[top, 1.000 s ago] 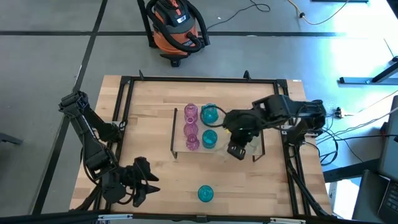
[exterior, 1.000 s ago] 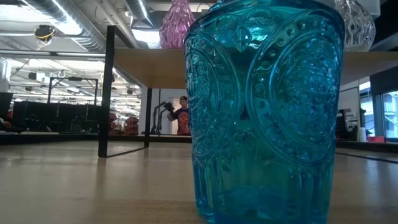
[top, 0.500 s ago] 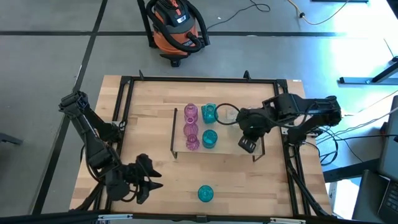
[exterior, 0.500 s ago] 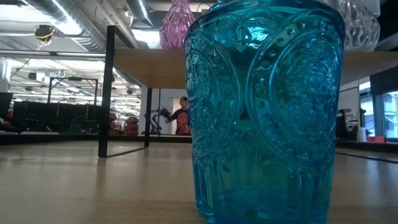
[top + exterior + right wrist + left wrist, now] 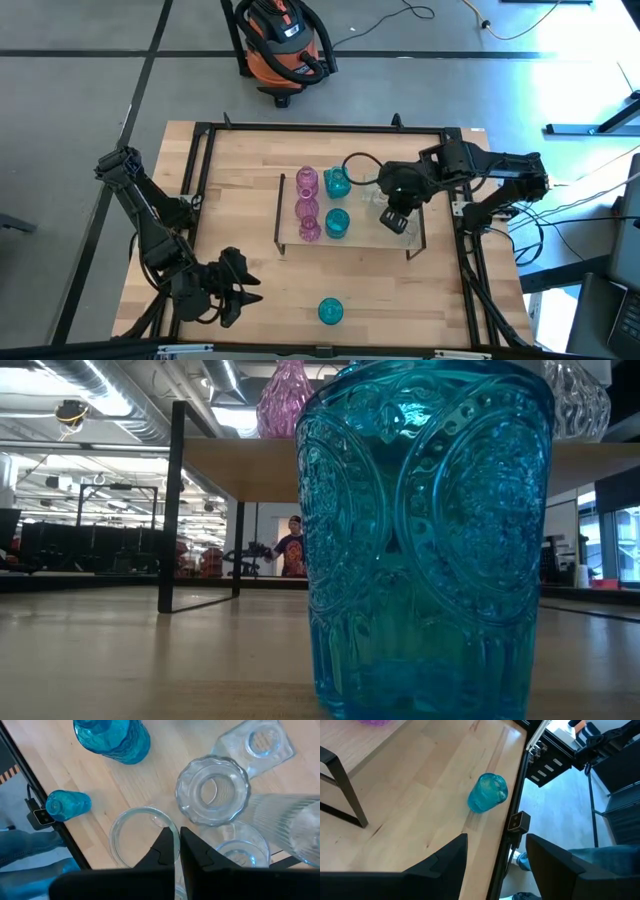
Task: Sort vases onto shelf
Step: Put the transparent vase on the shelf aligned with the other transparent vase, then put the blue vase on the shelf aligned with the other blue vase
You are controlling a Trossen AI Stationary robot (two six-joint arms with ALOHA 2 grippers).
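While the right claw (image 5: pixel 396 221), pressed together, hovers above the low light-wood shelf (image 5: pixel 355 243), the spread left claw (image 5: pixel 236 290) should approach the lone teal-blue glass vase (image 5: pixel 330 311) squarely.

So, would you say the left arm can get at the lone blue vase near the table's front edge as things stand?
Probably yes: the left gripper stands open beside the blue vase, with only bare table between them; the shelf sits farther back.

Clear vases (image 5: pixel 212 790) crowd the shelf's (image 5: pixel 360 245) right half.

Grey floor (image 5: pixel 80 90), orange shop vacuum (image 5: pixel 283 45)
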